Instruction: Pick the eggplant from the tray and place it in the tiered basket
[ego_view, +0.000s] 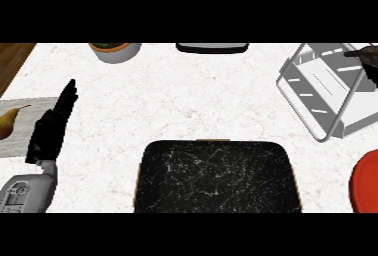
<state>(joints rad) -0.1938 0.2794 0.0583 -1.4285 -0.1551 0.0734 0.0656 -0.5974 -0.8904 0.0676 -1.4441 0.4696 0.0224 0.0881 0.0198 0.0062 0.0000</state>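
Eggplant in the basket, tray bare!
My left hand (52, 127) rests left of the black tray (216, 177), fingers straight; eggplant (367, 61) sits in the tiered basket (325, 90), far right of it.

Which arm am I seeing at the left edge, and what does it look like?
That is the left arm: a pale grey forearm shell with recessed panels, ending in a narrower wrist. On it sits the black left hand, slender, with dark, glossy fingers. The right hand is partly in view at the upper right edge.
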